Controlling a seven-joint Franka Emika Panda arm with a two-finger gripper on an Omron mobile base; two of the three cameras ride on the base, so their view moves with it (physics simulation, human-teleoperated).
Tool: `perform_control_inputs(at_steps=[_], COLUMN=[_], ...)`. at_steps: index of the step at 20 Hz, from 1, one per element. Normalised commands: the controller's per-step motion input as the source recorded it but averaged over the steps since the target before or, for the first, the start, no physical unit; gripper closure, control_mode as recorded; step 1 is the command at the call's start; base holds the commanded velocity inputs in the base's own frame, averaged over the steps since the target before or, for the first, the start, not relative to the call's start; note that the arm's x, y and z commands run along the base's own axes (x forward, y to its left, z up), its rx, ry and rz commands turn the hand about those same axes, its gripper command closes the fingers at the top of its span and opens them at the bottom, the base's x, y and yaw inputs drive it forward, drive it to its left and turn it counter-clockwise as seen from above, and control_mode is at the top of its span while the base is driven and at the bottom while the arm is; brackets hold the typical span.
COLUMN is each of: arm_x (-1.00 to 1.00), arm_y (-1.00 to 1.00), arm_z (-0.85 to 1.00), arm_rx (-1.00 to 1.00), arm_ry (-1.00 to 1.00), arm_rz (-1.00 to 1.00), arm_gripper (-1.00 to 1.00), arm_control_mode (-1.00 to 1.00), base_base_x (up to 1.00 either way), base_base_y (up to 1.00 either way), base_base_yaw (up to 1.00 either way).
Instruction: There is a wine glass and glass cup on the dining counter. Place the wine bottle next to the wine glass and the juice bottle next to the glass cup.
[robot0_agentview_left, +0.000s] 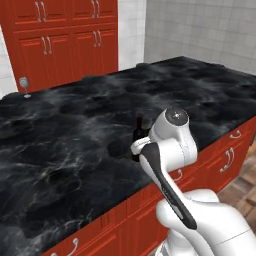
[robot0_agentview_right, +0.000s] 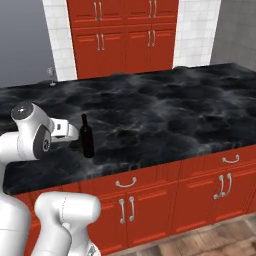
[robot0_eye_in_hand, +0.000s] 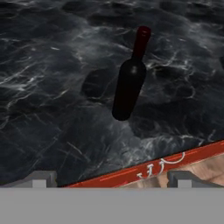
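Note:
The wine bottle (robot0_agentview_right: 87, 137), slim and nearly black with a dark red top, stands upright near the front edge of the dining counter (robot0_agentview_right: 175, 110). In the hand view the wine bottle (robot0_eye_in_hand: 129, 83) is straight ahead of my gripper (robot0_eye_in_hand: 111, 179), a short way off and untouched. The gripper is open, with nothing between its fingertips (robot0_eye_in_hand: 41, 178). My arm hides part of the wine bottle (robot0_agentview_left: 139, 125) in the left base view. The wine glass (robot0_agentview_left: 24, 85), small and clear, stands far off at the counter's back left corner. The juice bottle and the glass cup are out of view.
Red drawer fronts with silver handles (robot0_agentview_right: 224, 160) run below the counter's front edge. Tall red wall cabinets (robot0_agentview_right: 125, 35) stand behind the counter. Wooden floor (robot0_agentview_left: 245, 190) lies at the right. The black stone top (robot0_agentview_left: 75, 140) stretches wide between the bottle and the wine glass.

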Motion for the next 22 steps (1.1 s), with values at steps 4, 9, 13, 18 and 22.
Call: perform_control_inputs(at_steps=[4,9,13,18,22], arm_x=[0.00,0.00,0.00,0.00,0.00], arm_y=[0.00,0.00,0.00,0.00,0.00], arm_z=[0.00,0.00,0.00,0.00,0.00], arm_rx=[0.00,0.00,0.00,0.00,0.00], arm_ry=[0.00,0.00,0.00,0.00,0.00], arm_rz=[0.00,0.00,0.00,0.00,0.00], arm_gripper=[-1.00,-1.00,-1.00,-1.00,-1.00], arm_control_mode=[1.00,1.00,1.00,1.00,1.00], base_base_x=[0.43,0.38,0.33,0.32,0.04], base_base_y=[0.00,0.01,0.00,-0.04,-0.02], base_base_yaw=[0.00,0.10,0.35,0.31,0.05])
